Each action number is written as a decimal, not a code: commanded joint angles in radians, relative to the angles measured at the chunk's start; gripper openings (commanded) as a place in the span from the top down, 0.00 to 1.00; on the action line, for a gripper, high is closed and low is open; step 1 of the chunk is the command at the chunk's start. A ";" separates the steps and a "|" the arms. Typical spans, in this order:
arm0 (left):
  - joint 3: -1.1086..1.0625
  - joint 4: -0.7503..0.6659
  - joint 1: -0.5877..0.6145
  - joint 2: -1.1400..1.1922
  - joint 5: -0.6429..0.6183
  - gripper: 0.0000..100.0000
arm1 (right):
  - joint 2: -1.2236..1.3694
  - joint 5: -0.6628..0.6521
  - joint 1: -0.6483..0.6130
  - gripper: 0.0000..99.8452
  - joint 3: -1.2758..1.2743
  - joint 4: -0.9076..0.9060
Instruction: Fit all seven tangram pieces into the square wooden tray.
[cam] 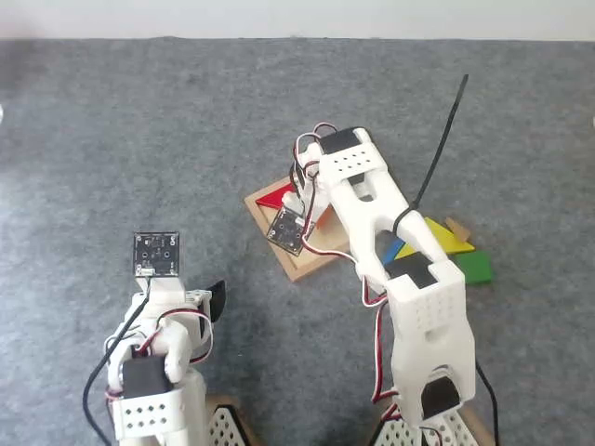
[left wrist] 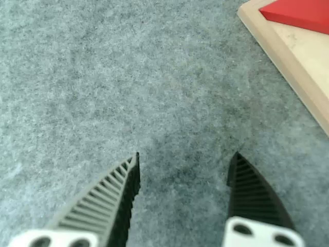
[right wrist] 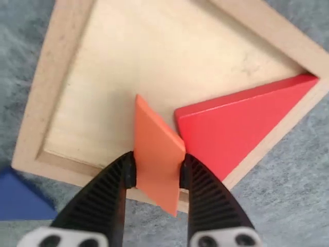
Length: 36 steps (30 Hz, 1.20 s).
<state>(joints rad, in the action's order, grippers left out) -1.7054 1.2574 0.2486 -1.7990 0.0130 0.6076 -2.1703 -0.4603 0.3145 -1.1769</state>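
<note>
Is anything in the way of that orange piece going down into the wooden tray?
Nothing visible blocks it. The right gripper holds the orange piece over the tray, whose floor is mostly bare. The red triangle lies in one corner, close beside the orange piece, so it might catch there.

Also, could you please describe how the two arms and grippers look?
The left arm and right arm are white plastic shells with black servo blocks and looping red, black and white wires. Each wrist carries a square black camera board. The left gripper and right gripper have black ribbed fingers.
</note>
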 commanded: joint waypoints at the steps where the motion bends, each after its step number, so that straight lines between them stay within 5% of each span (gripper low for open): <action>1: 0.022 0.005 0.002 -0.021 -0.008 0.73 | -0.059 0.269 -0.027 0.99 0.054 -0.016; 6: 0.022 0.005 0.002 -0.021 -0.008 0.73 | -0.116 0.526 -0.035 0.99 0.052 -0.016; 19: 0.022 0.005 0.002 -0.021 -0.008 0.73 | -0.120 0.649 0.005 0.99 0.048 -0.010; 25: 0.022 0.005 0.002 -0.021 -0.008 0.73 | -0.120 0.919 0.008 0.99 0.035 -0.018; 36: 0.022 0.005 0.002 -0.021 -0.008 0.73 | -0.120 0.948 0.019 0.99 0.002 -0.010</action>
<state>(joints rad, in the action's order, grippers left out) -1.7054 1.2574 0.2486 -1.7990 0.0130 0.5600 -1.2359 -0.4557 0.3084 -1.1845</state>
